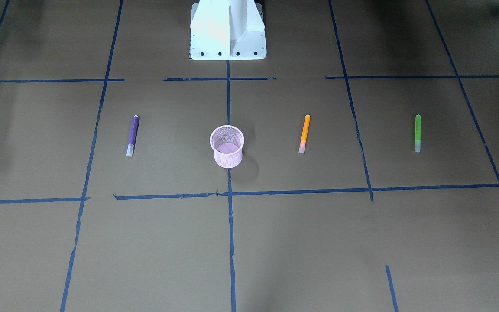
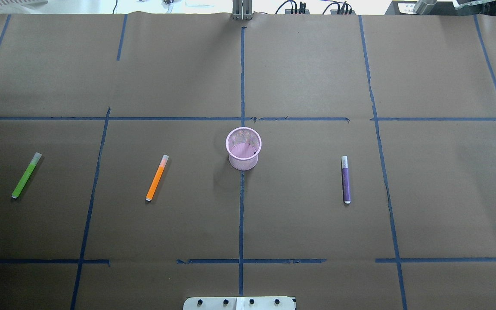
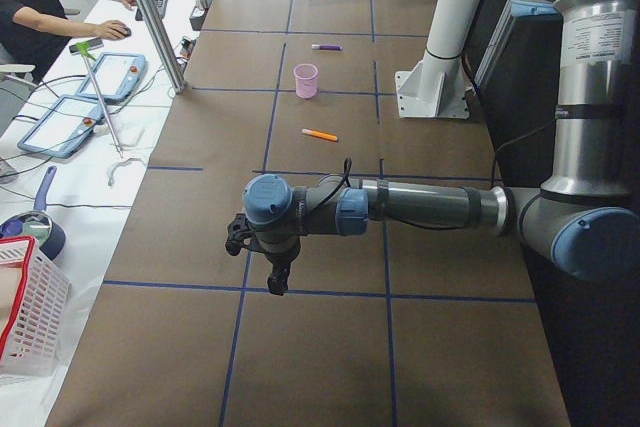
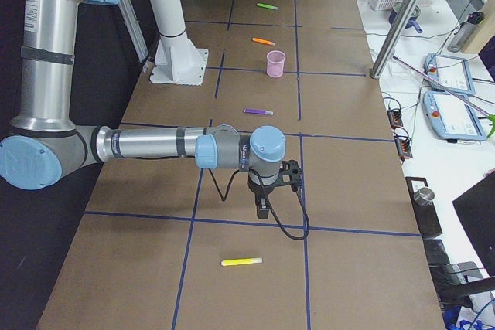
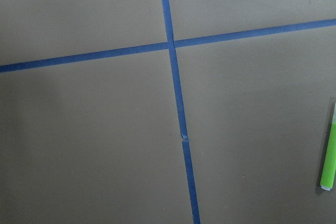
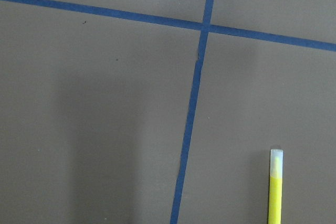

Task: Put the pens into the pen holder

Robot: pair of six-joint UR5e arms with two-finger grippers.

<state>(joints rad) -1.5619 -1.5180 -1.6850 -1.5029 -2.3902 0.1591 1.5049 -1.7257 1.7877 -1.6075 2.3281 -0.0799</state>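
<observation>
The pink mesh pen holder (image 2: 243, 162) stands upright and empty at the table's middle; it also shows in the front view (image 1: 228, 159). The purple pen (image 2: 345, 179) lies to its right, the orange pen (image 2: 157, 178) to its left, and the green pen (image 2: 26, 175) far left. All lie flat on the table. My left gripper (image 3: 277, 285) hangs over the table's left end, and the green pen (image 5: 329, 156) is at its wrist view's right edge. My right gripper (image 4: 263, 212) hangs over the right end. Both grippers are open.
A yellow pen (image 4: 241, 261) lies on the table's right end near the right gripper and shows in the right wrist view (image 6: 275, 187). The white robot pedestal (image 1: 228, 30) stands at the table's near middle. A metal post (image 3: 150, 17), tablets and an operator are beyond the far edge.
</observation>
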